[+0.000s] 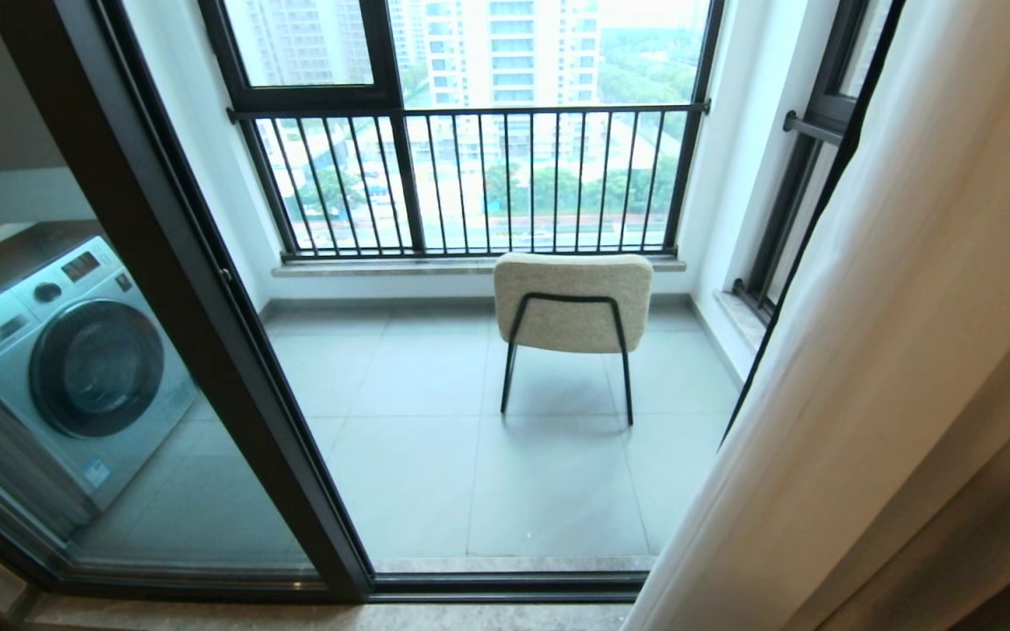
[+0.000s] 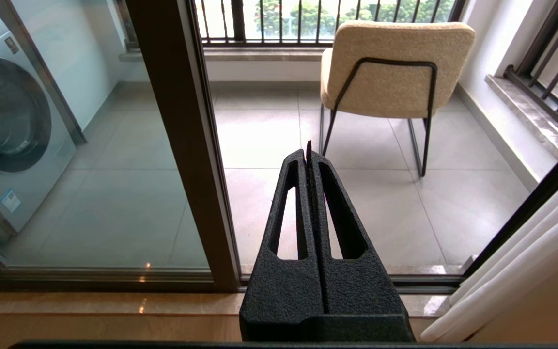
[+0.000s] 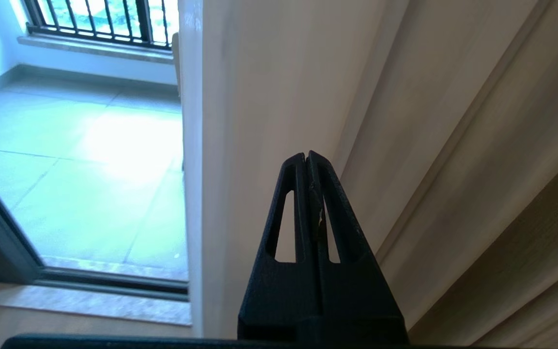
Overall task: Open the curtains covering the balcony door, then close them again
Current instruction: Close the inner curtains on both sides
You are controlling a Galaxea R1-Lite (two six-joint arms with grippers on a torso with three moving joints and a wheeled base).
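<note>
The curtain (image 1: 891,333), bunched at right, looks light, soft and slippery, best pinched at its near left hem; both the left gripper (image 2: 308,152) and the right gripper (image 3: 306,157) are closed and empty.

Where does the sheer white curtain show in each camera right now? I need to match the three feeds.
Head view: the sheer white curtain hangs bunched along the right side.
Left wrist view: its folds fill the lower right corner.
Right wrist view: it fills the middle, ahead of the right gripper.
Shared landmark: the barred window.

Sheer white curtains (image 1: 864,350) hang gathered at right; black-framed balcony door (image 1: 198,307) uncovered.
</note>
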